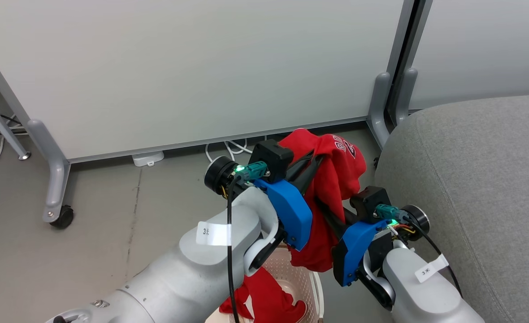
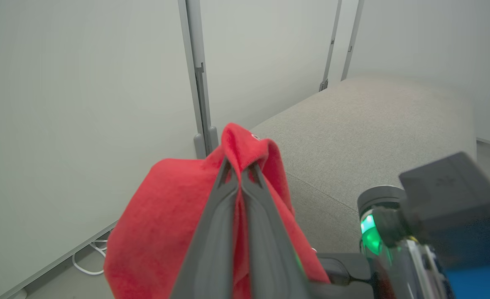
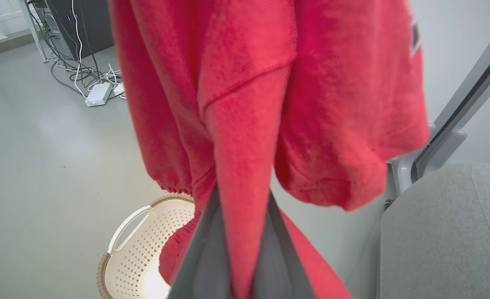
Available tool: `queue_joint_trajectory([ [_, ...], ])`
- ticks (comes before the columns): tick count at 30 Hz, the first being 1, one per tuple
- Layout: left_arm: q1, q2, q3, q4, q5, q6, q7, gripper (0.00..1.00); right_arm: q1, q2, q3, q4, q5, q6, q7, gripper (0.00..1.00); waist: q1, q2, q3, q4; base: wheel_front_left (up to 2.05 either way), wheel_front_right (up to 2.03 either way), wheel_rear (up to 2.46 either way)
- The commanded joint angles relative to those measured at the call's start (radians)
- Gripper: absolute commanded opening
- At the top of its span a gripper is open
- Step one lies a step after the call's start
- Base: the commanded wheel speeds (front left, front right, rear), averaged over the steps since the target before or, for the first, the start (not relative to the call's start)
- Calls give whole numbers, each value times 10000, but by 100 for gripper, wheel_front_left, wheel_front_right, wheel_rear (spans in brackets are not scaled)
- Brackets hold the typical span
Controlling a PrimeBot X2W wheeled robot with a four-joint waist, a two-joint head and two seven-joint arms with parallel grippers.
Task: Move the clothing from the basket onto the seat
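From the head, the left gripper (image 1: 314, 160) and right gripper (image 1: 323, 207) are both pinching one red garment (image 1: 338, 175), holding it up clear of the basket (image 1: 298, 278), where another red piece (image 1: 269, 300) is lying. The seat (image 1: 470, 179) is sitting just beside them. Along the left wrist, the fingers (image 2: 211, 232) are squeezing shut on a top fold, so the cloth is draping over them. Along the right wrist, the fingers (image 3: 205, 257) are clamping a lower fold, probably sharing the weight so nothing trails into the basket.
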Motion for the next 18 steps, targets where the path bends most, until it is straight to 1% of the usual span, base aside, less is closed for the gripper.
queue_joint_trajectory([
  [1,-138,4,-34,17,-55,-54,-51,0,-175,13,23,56,42,4,-57,0,0,0,-2,-2,0,0,0],
  [6,-113,4,-39,60,-105,-35,-89,0,-202,33,63,147,171,3,-162,0,0,0,-27,-21,0,0,0],
  [7,-107,4,-40,70,-98,-36,-101,8,-224,40,70,161,197,3,-178,0,0,0,-34,-26,0,0,0],
  [8,-104,4,-41,80,-96,-30,-113,36,-249,47,81,167,210,3,-210,0,0,0,-40,-29,0,0,0],
  [9,-107,4,-42,93,-82,-9,-127,82,-261,52,91,167,220,3,-222,0,0,0,-45,-30,0,0,0],
  [10,-110,4,-43,117,-49,11,-128,100,-258,59,105,174,241,3,-248,0,0,0,-48,-30,0,0,0],
  [14,126,4,111,176,110,-45,-192,100,-294,61,133,171,270,3,-320,0,0,0,-55,-29,0,0,0],
  [17,412,10,575,78,491,-54,-196,100,-317,33,63,121,292,4,-383,0,0,0,-33,8,0,0,0],
  [18,412,10,575,78,491,-54,-196,100,-317,33,63,121,292,4,-383,0,0,0,-33,8,0,0,0],
])
